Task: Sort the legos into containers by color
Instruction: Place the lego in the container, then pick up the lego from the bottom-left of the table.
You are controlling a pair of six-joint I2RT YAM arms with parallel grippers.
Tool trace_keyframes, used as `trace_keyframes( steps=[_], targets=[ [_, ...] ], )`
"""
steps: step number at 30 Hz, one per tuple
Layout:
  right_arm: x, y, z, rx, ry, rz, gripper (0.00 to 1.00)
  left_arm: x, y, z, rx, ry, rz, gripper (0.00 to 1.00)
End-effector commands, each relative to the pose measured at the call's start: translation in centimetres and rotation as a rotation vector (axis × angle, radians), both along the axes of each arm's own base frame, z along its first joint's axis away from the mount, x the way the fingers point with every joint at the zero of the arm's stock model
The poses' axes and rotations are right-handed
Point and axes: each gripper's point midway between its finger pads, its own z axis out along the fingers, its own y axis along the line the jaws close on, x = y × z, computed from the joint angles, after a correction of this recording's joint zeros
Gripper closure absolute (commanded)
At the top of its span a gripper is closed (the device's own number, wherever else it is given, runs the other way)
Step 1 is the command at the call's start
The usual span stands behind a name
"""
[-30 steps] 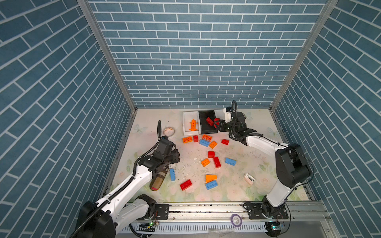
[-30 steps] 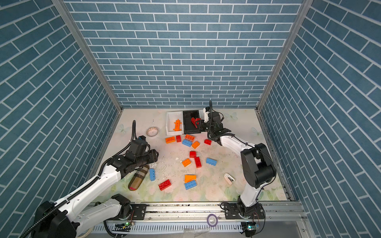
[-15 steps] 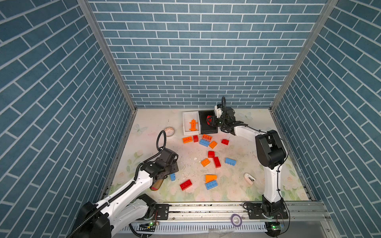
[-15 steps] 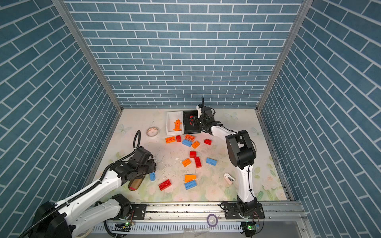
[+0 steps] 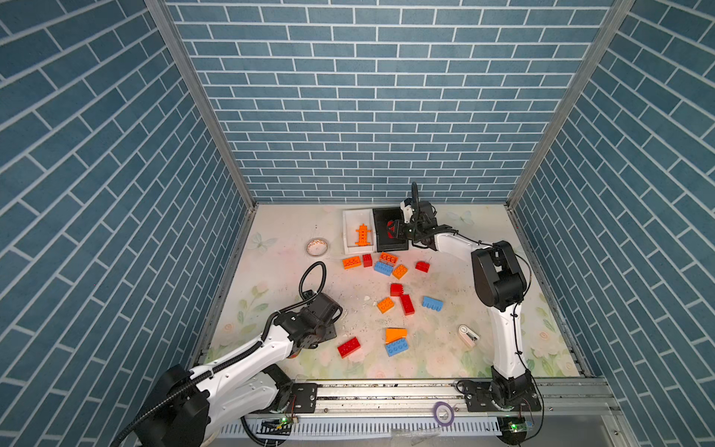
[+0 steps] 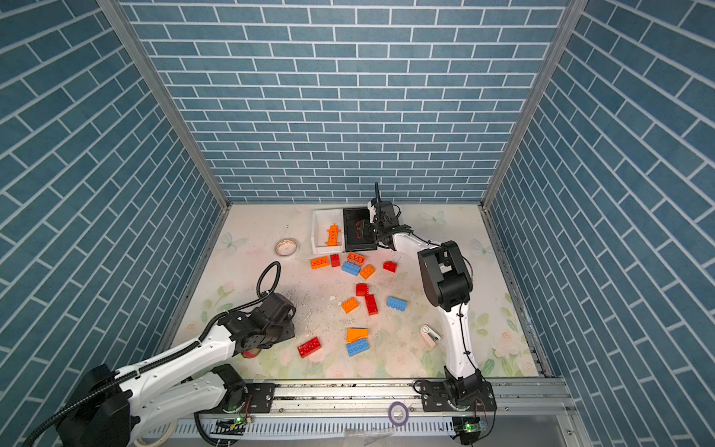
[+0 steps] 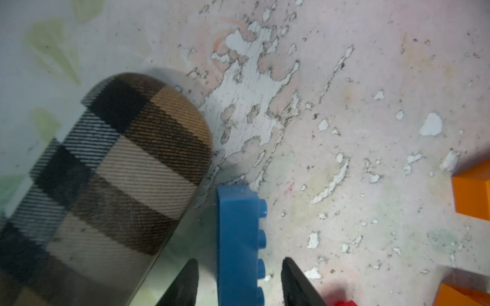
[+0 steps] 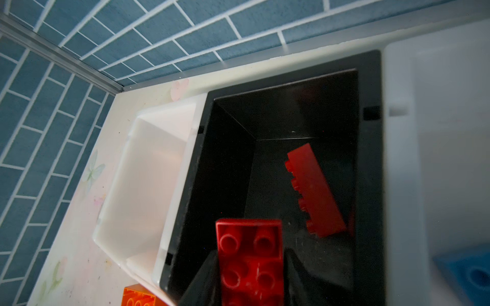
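Right wrist view: red drop at black bin (image 8: 371,185); left wrist view: blue pick lined up.
Your right gripper (image 8: 250,251) hangs over the black bin, far centre, with the red brick (image 8: 249,267) between its jaws; clamped or freed, cannot tell. Your left gripper (image 7: 240,261) is spread astride the blue brick (image 7: 236,225), near left, just beside the plaid pouch (image 7: 119,172), touching neither. Next, I judge: close squarely, lift clear of the pouch.
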Motion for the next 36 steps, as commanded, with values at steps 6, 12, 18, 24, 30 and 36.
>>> trace_keyframes(
  steps=[6,12,18,24,30,36],
  targets=[
    [-0.4,0.3,2.3,-0.010,-0.060,0.030,0.39,0.5,0.5,-0.8,0.052,-0.008,0.020,0.49],
    [-1.5,0.2,3.7,-0.005,-0.081,0.036,0.38,0.9,0.8,-0.8,0.090,-0.016,0.014,0.54],
    [-2.6,-0.2,5.4,0.019,-0.104,0.031,0.38,1.0,0.7,-1.1,0.102,-0.011,-0.004,0.61],
    [-3.6,-0.9,6.7,0.040,-0.124,0.015,0.38,1.0,0.7,-1.2,0.110,-0.008,-0.018,0.68],
    [-4.9,-2.0,7.1,0.036,-0.134,-0.011,0.40,1.4,-0.3,-1.1,0.087,-0.010,-0.056,0.79],
    [-6.6,-3.2,6.8,0.024,-0.124,-0.018,0.40,2.3,-1.3,-0.1,0.084,-0.031,-0.109,0.82]
  ],
)
